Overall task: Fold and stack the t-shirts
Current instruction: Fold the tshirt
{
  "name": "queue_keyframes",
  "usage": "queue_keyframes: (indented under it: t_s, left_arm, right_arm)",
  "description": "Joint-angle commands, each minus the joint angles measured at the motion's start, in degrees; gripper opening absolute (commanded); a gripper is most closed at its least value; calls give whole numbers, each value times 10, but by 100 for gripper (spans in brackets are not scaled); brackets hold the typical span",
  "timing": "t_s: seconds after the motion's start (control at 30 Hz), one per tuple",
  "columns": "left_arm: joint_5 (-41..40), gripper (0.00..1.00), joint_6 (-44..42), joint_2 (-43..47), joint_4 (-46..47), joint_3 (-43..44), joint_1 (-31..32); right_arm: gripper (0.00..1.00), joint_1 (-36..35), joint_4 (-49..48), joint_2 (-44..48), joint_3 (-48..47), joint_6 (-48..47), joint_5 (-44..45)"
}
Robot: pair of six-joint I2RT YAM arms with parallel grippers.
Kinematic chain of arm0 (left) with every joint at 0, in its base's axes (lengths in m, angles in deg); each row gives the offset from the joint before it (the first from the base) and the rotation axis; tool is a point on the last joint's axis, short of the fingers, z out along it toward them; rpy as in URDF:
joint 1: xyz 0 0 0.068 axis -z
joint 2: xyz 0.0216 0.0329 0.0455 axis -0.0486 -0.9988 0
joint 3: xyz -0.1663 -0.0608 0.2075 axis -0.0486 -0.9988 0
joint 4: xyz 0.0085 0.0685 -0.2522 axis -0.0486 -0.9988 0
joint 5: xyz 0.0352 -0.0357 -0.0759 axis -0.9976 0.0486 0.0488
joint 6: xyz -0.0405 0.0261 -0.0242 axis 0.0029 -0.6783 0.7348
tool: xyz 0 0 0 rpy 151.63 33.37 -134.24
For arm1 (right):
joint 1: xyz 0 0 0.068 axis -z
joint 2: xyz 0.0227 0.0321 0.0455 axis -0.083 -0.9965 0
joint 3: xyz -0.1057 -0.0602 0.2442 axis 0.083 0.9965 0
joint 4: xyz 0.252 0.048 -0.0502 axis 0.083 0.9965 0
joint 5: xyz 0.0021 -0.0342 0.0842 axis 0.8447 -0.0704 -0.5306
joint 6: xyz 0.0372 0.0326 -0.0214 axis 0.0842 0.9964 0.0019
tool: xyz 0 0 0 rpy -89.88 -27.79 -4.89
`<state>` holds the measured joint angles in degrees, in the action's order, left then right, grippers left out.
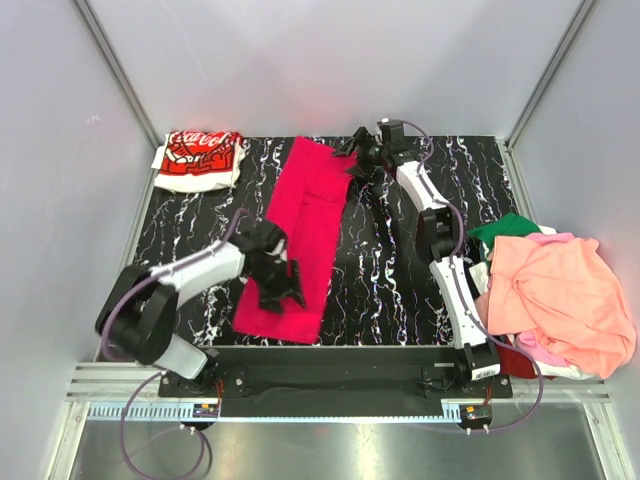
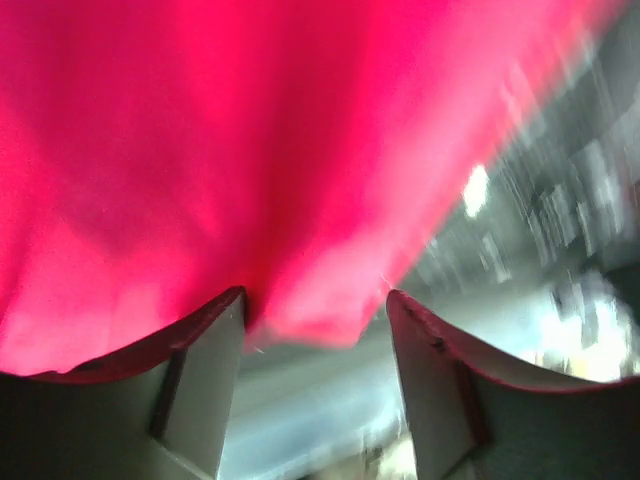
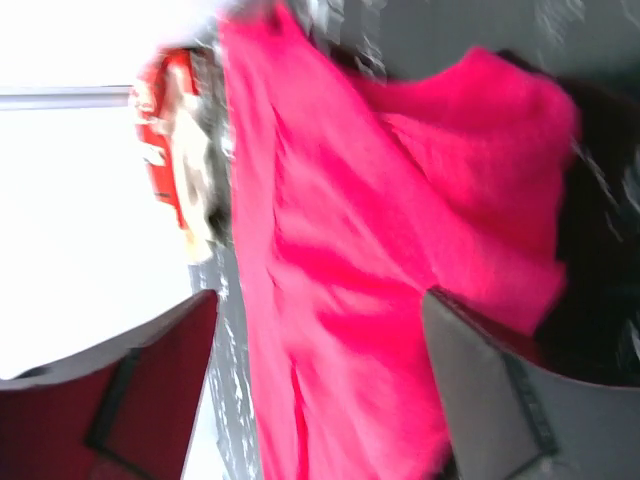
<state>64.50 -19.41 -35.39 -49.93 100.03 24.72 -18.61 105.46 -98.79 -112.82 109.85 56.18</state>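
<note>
Top view: crimson t-shirt (image 1: 305, 230) lies lengthwise down the table (image 1: 390, 270) middle. White logo t-shirt (image 1: 198, 160) sits folded at the table's far-left corner, and a t-shirt heap (image 1: 555, 290) at its right edge. Left gripper (image 1: 283, 285) is on the shirt's near end, right gripper (image 1: 352, 160) at its far end.
Left wrist: fingers (image 2: 200, 370) part-spread with a crimson fold between them; cannot tell if it is pinched.
Right wrist: fingers (image 3: 480, 390) wide apart, holding nothing.

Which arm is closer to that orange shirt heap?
Right. The right arm rises just beside the salmon-orange t-shirt; the left arm sits far off on the other side.
</note>
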Motion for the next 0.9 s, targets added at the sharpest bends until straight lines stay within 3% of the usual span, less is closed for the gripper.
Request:
queue_keyframes:
  t_s: [0.0, 0.1, 0.27, 0.47, 0.7, 0.87]
  left_arm:
    - [59, 68, 144, 124, 22, 35, 60]
    - [17, 76, 114, 140, -33, 115, 65]
    - [-58, 74, 30, 98, -128, 209, 64]
    - [-125, 72, -8, 80, -98, 207, 47]
    - [-167, 69, -44, 39, -52, 167, 12]
    - [-154, 65, -39, 0, 21, 109, 10]
  right_arm:
    - [93, -4, -182, -21, -64, 37, -42]
    - [97, 5, -243, 80, 53, 19, -52]
    - [100, 14, -166, 201, 153, -79, -58]
    - [100, 1, -108, 356, 344, -138, -60]
    - [100, -24, 50, 571, 645, -210, 100]
    - [100, -23, 74, 681, 824, -236, 164]
